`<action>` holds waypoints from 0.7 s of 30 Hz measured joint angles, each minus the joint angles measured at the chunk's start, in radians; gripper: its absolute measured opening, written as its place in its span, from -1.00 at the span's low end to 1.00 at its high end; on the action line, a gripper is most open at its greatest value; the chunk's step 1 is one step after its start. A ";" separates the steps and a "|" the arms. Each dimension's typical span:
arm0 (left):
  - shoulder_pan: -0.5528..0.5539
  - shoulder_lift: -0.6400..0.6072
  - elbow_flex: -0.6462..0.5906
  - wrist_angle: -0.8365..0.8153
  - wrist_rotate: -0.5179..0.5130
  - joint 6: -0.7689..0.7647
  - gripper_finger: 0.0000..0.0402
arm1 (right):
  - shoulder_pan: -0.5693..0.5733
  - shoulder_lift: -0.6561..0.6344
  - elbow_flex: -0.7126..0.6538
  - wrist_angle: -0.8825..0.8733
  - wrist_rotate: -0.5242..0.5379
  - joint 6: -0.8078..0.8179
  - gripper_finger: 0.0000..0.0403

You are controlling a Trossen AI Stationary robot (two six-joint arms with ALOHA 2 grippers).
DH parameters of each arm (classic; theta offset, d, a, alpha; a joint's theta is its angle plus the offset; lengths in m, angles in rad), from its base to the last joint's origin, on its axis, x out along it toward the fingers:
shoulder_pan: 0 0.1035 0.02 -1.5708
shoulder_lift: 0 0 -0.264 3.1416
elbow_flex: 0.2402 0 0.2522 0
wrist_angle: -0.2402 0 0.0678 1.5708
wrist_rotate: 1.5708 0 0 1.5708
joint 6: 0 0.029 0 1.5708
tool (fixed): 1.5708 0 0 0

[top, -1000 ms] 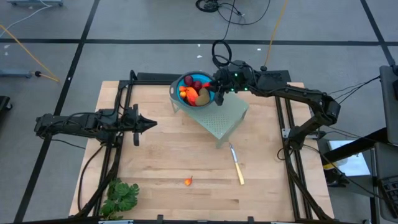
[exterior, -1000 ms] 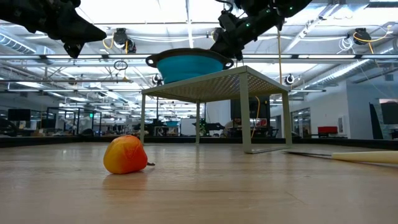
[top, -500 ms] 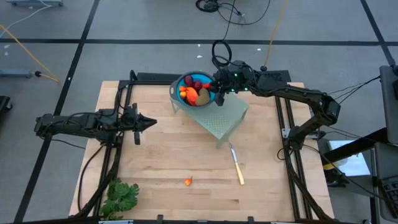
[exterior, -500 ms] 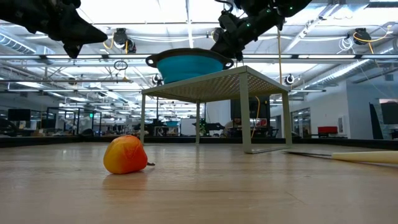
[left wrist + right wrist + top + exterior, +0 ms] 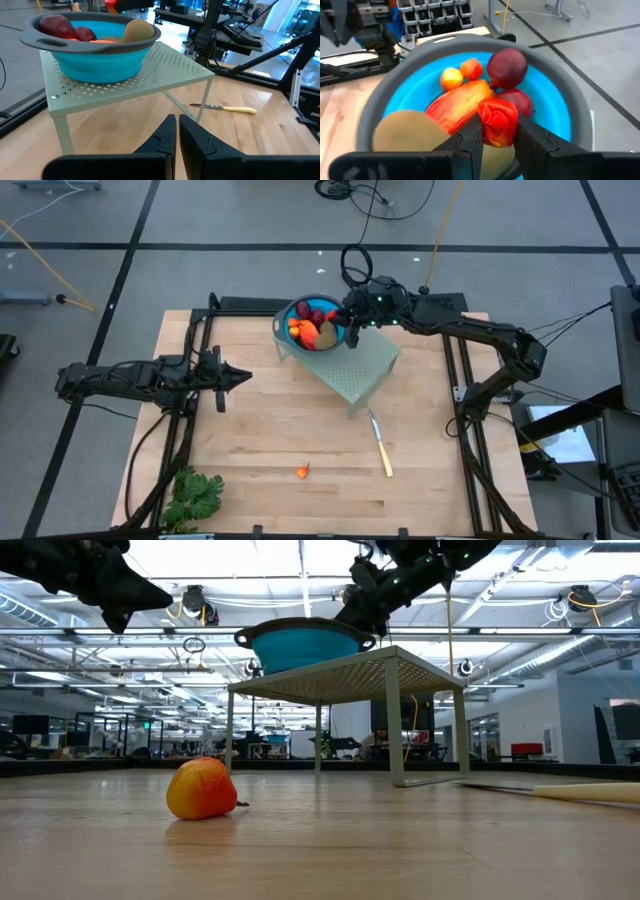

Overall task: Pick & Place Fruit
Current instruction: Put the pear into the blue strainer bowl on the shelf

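The right gripper (image 5: 496,131) clamps a red fruit piece (image 5: 497,121) above the blue bowl (image 5: 300,308), which holds two dark red balls, two olive-brown ovals and orange pieces. One orange bit (image 5: 303,471) lies on the table. The left gripper (image 5: 243,378) hovers clenched and empty. No writing is legible.

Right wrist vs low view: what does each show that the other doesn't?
Right wrist only: the right gripper shut on a small orange-red piece over the fruit inside the blue bowl.
Low only: one orange-red fruit lying on the wooden table, and the yellow-handled knife.
Both: the bowl and the right gripper above it.
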 joint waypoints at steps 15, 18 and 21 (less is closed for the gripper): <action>0.000 0.000 0.000 0.001 0.000 -0.008 -0.90 | 0.014 0.023 0.000 -0.003 -0.004 0.000 -0.58; 0.000 0.000 0.000 0.001 0.000 -0.006 -0.90 | 0.013 0.026 -0.001 -0.009 -0.002 0.000 -0.55; 0.000 0.000 0.000 0.001 0.000 -0.003 -0.90 | 0.013 0.025 -0.001 -0.006 -0.003 0.000 -0.46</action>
